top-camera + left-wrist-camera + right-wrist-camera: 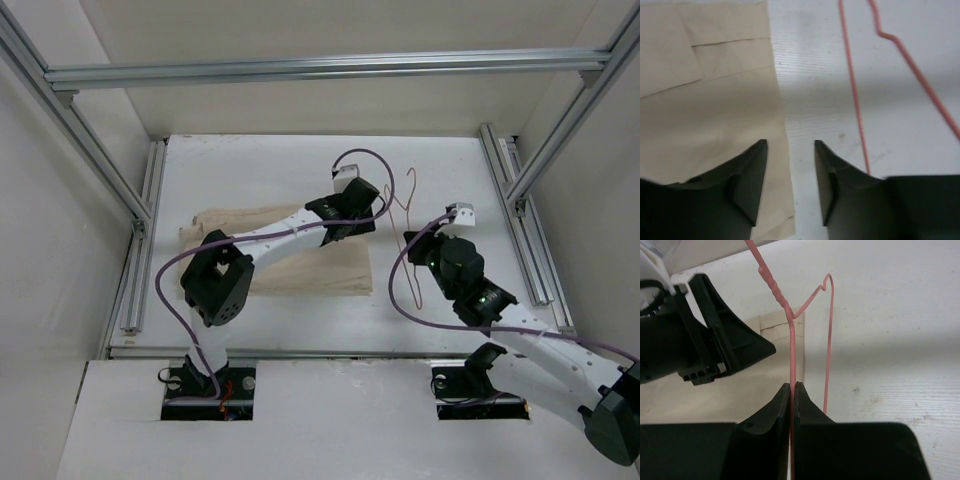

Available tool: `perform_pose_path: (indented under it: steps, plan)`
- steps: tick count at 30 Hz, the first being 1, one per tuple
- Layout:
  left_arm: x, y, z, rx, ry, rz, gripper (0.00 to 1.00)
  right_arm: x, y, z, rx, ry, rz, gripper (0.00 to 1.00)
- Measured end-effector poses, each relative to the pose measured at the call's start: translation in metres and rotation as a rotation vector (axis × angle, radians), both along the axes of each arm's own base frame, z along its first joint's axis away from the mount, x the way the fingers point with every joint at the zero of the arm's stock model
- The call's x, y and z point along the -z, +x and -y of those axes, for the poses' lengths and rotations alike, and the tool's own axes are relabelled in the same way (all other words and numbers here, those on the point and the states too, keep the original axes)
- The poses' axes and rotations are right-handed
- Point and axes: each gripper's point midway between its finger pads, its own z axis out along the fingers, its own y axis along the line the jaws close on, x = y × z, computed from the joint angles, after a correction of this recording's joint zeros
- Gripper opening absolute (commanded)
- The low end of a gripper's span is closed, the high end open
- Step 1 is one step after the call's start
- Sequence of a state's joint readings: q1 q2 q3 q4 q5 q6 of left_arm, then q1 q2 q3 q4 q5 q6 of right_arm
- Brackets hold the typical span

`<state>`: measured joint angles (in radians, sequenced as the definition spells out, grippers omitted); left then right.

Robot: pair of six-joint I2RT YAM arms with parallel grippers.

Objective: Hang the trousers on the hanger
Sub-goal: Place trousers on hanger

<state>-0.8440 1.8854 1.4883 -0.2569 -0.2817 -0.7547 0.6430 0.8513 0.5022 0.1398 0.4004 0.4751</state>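
The beige trousers (310, 270) lie folded flat on the table, partly under my left arm. My left gripper (352, 228) hovers open and empty over their right edge; in the left wrist view the gripper (790, 145) straddles the edge of the cloth (710, 100), with the pink wire hanger (855, 90) held up over the bare table to the right. The hanger (398, 205) is just right of the trousers. My right gripper (418, 242) is shut on one of its wires; the right wrist view shows the jaws (794, 386) pinching the hanger (792, 335).
The white table (250, 170) is framed by aluminium rails at the left (140, 230), right (515, 220) and overhead. Purple cables loop from both arms. My left gripper also shows in the right wrist view (730, 342), close to the held hanger.
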Motion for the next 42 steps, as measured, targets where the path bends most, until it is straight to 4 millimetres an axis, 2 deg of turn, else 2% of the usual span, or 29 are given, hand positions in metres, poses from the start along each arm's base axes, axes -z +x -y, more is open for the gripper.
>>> perform_pose_path:
  steps: [2,5,8,15,19,26,27,28,30,32,35,37,39,42]
  plan:
    - [0.016,-0.002,-0.007,-0.007,0.071,-0.015,0.52,0.000,0.001,0.002,0.009,-0.002,0.002,0.00]
    - [0.042,-0.005,-0.011,0.004,0.172,-0.037,0.53,0.000,0.000,0.003,0.015,-0.004,0.000,0.00]
    - [0.057,-0.015,-0.010,0.032,0.241,-0.058,0.52,0.001,-0.003,0.007,0.022,-0.010,-0.008,0.00]
    - [0.063,-0.043,0.001,0.097,0.302,-0.064,0.52,-0.007,-0.011,0.023,0.064,0.042,0.003,0.00]
    - [0.067,-0.044,0.006,0.102,0.314,-0.065,0.52,-0.005,-0.013,0.023,0.064,0.049,-0.005,0.00]
    - [0.097,-0.039,-0.001,0.083,0.372,-0.093,0.42,0.001,-0.014,0.022,0.062,0.060,-0.025,0.00]
    - [0.101,-0.039,-0.001,0.083,0.379,-0.097,0.38,0.001,-0.014,0.022,0.060,0.061,-0.026,0.00]
    - [0.102,-0.038,-0.001,0.080,0.380,-0.097,0.30,0.001,-0.014,0.022,0.060,0.064,-0.026,0.00]
    - [0.101,-0.037,0.000,0.072,0.370,-0.091,0.13,0.001,-0.014,0.021,0.060,0.066,-0.028,0.00]
    - [0.102,-0.035,0.001,0.063,0.359,-0.078,0.07,0.002,-0.014,0.021,0.058,0.069,-0.026,0.00]
    - [0.098,-0.035,-0.005,0.045,0.325,-0.065,0.03,0.010,-0.017,0.016,0.043,0.060,-0.036,0.00]
    - [0.089,-0.035,-0.012,0.030,0.296,-0.055,0.02,0.016,-0.016,0.013,0.034,0.052,-0.048,0.00]
    - [0.072,-0.034,-0.020,0.015,0.260,-0.036,0.01,0.020,-0.015,0.010,0.028,0.042,-0.057,0.00]
    - [0.038,-0.031,-0.027,-0.006,0.175,0.015,0.00,0.026,-0.012,0.006,0.017,0.021,-0.065,0.00]
